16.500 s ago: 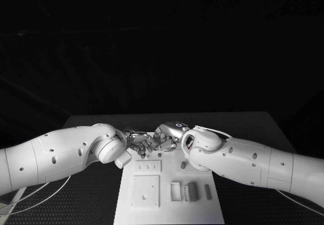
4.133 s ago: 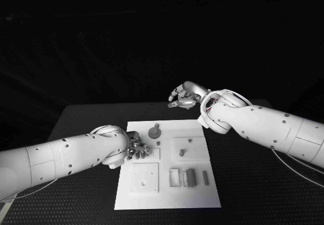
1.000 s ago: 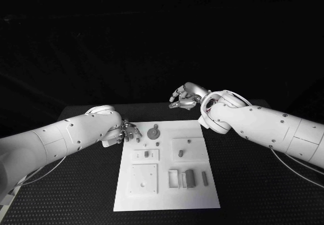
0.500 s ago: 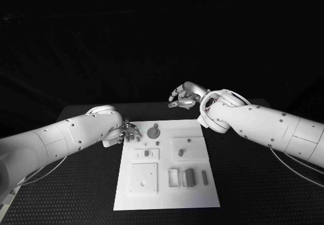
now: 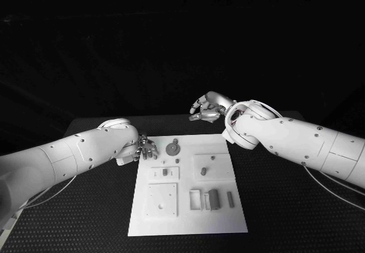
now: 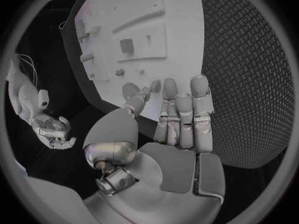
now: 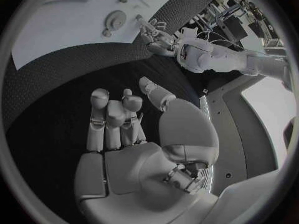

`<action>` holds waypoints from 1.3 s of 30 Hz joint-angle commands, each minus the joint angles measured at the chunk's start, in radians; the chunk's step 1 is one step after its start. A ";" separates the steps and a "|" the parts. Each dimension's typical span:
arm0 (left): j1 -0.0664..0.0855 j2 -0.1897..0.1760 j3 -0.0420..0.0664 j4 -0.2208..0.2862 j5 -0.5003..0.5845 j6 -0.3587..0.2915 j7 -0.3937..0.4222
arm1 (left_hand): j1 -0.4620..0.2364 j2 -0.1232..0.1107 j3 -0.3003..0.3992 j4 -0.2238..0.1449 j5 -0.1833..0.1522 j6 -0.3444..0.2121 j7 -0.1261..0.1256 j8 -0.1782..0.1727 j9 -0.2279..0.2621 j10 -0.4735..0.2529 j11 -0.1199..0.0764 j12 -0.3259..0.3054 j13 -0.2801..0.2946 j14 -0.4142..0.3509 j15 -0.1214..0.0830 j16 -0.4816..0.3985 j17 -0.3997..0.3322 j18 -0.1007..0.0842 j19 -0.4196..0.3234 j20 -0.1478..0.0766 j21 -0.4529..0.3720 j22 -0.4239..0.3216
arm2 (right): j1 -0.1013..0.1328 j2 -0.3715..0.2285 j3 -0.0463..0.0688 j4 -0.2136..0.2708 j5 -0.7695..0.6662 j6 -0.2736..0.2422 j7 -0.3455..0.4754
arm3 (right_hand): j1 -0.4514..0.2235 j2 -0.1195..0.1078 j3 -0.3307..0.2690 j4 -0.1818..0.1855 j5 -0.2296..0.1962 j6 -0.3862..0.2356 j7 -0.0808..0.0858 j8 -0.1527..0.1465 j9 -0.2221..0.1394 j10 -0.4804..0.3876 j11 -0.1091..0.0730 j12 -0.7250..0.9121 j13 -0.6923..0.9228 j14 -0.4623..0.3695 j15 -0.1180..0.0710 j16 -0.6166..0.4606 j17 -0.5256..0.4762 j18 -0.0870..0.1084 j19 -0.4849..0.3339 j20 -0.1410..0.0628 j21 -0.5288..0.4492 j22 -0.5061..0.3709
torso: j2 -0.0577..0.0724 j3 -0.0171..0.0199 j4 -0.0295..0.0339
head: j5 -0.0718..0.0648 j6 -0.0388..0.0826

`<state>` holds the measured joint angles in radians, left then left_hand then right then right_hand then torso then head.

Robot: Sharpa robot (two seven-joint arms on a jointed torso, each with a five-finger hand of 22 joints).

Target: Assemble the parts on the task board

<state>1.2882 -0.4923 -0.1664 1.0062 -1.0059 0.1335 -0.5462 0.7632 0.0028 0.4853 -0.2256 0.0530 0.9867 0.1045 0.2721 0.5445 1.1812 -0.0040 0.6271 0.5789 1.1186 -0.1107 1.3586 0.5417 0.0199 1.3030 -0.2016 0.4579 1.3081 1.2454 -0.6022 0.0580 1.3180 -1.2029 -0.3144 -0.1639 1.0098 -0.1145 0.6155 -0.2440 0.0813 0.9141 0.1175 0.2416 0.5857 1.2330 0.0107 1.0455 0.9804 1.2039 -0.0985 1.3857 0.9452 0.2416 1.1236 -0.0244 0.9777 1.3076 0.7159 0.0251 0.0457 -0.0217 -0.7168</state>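
The white task board (image 5: 144, 221) lies in the middle of the table. It carries a round disc part (image 5: 173, 150), a small peg (image 5: 204, 171), a little block (image 5: 163, 172) and a group of upright bars (image 5: 211, 200). My left hand (image 5: 144, 148) hovers at the board's far left corner, fingers stretched out and palm empty (image 6: 181, 134). My right hand (image 5: 207, 110) hangs raised beyond the board's far edge, holding nothing, its fingers loosely bent (image 7: 115, 119). The right wrist view looks down on the board (image 7: 56, 35) and the disc (image 7: 115, 20).
Black textured table (image 5: 289, 211) surrounds the board on all sides. A square plate with small holes (image 5: 163, 200) sits at the board's near left.
Both hands, once together over the board's far end, have parted. The left hand went from the board's left middle to its far left corner; in the last second almost nothing moved.
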 commanded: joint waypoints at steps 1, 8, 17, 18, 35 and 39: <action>0.000 0.003 0.000 0.000 0.005 -0.001 0.020 | 0.011 -0.005 0.008 0.000 -0.003 0.005 0.001 0.004 -0.002 0.004 -0.001 0.004 -0.001 0.002 -0.003 0.007 -0.002 0.063 0.003 -0.003 0.005 0.020 | 0.000 0.001 0.000 0.000 -0.002 0.010 0.002 | -0.009 0.001 -0.003 0.003 -0.002 0.000 0.005 -0.005 0.001 -0.006 -0.002 -0.002 0.001 0.001 0.001 -0.004 0.002 0.020 0.001 -0.006 -0.007 0.008 | 0.000 -0.0001 0.0001 | -0.001 0.000; 0.000 0.004 0.000 0.000 0.005 -0.002 0.023 | 0.015 -0.007 0.012 -0.001 -0.002 0.006 0.001 0.005 -0.003 0.006 -0.001 0.005 -0.002 0.003 -0.003 0.008 -0.002 0.063 0.004 -0.004 0.006 0.021 | 0.000 0.001 0.000 0.000 -0.001 0.009 0.002 | -0.009 0.001 -0.003 0.003 -0.002 0.001 0.006 -0.005 0.001 -0.006 -0.002 -0.002 0.001 0.001 0.001 -0.004 0.002 0.020 0.001 -0.006 -0.007 0.008 | 0.000 0.0001 -0.0002 | -0.001 -0.001; 0.000 0.007 0.000 0.001 0.011 0.003 0.025 | 0.013 -0.015 0.012 0.002 -0.002 0.008 0.001 0.006 -0.004 0.008 -0.002 0.005 -0.003 0.004 -0.003 0.009 -0.002 0.061 0.004 -0.004 0.007 0.021 | 0.000 0.001 0.000 0.000 -0.001 0.010 0.002 | -0.010 0.001 -0.003 0.004 -0.002 0.001 0.006 -0.005 0.001 -0.006 -0.002 -0.002 0.001 0.001 0.001 -0.004 0.002 0.020 0.001 -0.006 -0.007 0.008 | 0.000 0.0005 -0.0003 | 0.000 -0.001; 0.000 0.007 0.000 0.001 0.012 0.003 0.026 | 0.011 -0.021 0.011 0.004 -0.003 0.008 0.001 0.006 -0.005 0.009 -0.002 0.004 -0.003 0.004 -0.003 0.009 -0.002 0.061 0.004 -0.005 0.008 0.021 | 0.000 0.001 0.000 0.000 -0.001 0.010 0.002 | -0.010 0.001 -0.003 0.004 -0.002 0.001 0.006 -0.005 0.001 -0.006 -0.002 -0.002 0.001 0.001 0.001 -0.004 0.002 0.020 0.001 -0.006 -0.007 0.008 | 0.000 0.0004 -0.0002 | -0.001 -0.001; -0.003 0.010 0.000 -0.002 0.012 0.020 0.021 | 0.009 -0.044 0.019 0.019 -0.002 0.016 -0.002 0.011 -0.007 0.013 -0.004 0.004 -0.006 0.007 -0.006 0.010 -0.004 0.060 0.006 -0.009 0.010 0.020 | -0.001 0.003 0.000 -0.001 0.003 0.011 0.003 | -0.011 0.001 -0.003 0.005 -0.002 0.001 0.006 -0.006 0.002 -0.006 -0.002 -0.002 0.001 0.001 0.001 -0.004 0.002 0.020 0.001 -0.006 -0.007 0.008 | 0.000 0.0011 -0.0008 | -0.001 -0.002; -0.007 0.015 0.000 -0.009 0.012 0.021 0.022 | 0.013 -0.042 0.022 0.018 -0.001 0.016 -0.003 0.011 -0.008 0.014 -0.005 0.004 -0.007 0.008 -0.007 0.011 -0.004 0.060 0.007 -0.009 0.011 0.020 | -0.001 0.003 0.000 -0.002 0.003 0.011 0.003 | -0.012 0.001 -0.003 0.006 -0.002 0.001 0.006 -0.006 0.002 -0.006 -0.002 -0.002 0.001 0.001 0.001 -0.004 0.002 0.020 0.001 -0.006 -0.007 0.008 | 0.000 0.0000 -0.0015 | -0.001 -0.002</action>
<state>1.2823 -0.4807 -0.1664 0.9985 -1.0008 0.1379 -0.5324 0.7709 -0.0343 0.5060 -0.2104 0.0531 0.9968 0.1015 0.2799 0.5377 1.1880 -0.0109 0.6271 0.5733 1.1258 -0.1108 1.3663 0.5387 0.0198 1.3085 -0.2036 0.4657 1.3076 1.2453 -0.5996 0.0580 1.3163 -1.2008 -0.3129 -0.1643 1.0098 -0.1145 0.6127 -0.2412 0.0813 0.9132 0.1164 0.2416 0.5863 1.2332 0.0105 1.0455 0.9804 1.2037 -0.0983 1.3857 0.9458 0.2416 1.1259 -0.0262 0.9739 1.3075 0.7158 0.0259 0.0446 -0.0226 -0.7187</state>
